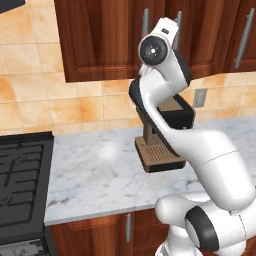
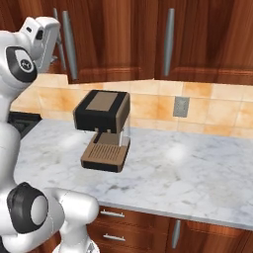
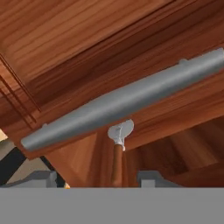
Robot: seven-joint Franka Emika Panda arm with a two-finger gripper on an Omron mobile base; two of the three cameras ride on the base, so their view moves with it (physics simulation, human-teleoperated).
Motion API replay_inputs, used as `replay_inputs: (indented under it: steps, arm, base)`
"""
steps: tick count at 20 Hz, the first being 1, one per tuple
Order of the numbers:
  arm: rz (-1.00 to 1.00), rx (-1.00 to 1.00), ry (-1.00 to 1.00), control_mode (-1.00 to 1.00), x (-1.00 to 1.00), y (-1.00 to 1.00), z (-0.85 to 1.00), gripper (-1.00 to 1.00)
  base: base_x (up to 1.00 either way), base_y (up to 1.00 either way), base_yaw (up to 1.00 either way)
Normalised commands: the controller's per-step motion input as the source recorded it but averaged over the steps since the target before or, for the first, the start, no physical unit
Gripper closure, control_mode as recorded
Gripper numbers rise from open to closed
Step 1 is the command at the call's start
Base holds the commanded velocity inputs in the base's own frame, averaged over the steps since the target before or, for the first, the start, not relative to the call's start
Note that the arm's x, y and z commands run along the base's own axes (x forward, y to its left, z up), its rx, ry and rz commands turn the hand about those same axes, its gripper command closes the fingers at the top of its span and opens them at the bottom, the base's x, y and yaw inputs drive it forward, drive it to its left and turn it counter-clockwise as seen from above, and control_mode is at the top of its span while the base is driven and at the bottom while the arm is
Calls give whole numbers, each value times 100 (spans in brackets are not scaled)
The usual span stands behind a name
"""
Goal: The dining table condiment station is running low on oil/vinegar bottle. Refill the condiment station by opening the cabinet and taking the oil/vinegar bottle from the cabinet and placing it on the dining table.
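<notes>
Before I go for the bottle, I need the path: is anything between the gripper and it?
Yes. The partly open cabinet door blocks the way; the gripper sits just short of its silver handle. The bottle cannot be seen.

The arm (image 1: 210,155) is glossy white, built of thick rounded tube sections with dark grey bands at the joints. A round black disc with a small pale centre caps the joint (image 1: 153,49) in front of the cabinet (image 1: 100,35). A similar dark disc marks the joint (image 2: 29,210) beside the tabletop (image 2: 197,173).

Even, bright, soft-edged rendered light.
</notes>
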Motion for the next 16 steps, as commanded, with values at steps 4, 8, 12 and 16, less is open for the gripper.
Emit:
replay_inputs:
  steps: [4,8,12,16]
  arm:
    - [0,0,-2,-100,-70,-98,33,-100]
    - [-1,0,0,-100,-85,-100,16,-100]
    - [-5,0,0,-100,-94,-100,0,-100]
    - [-5,0,0,-100,-86,-100,0,-100]
  base:
    - [0,0,0]
    - [0,0,0]
    - [0,0,0]
    - [0,0,0]
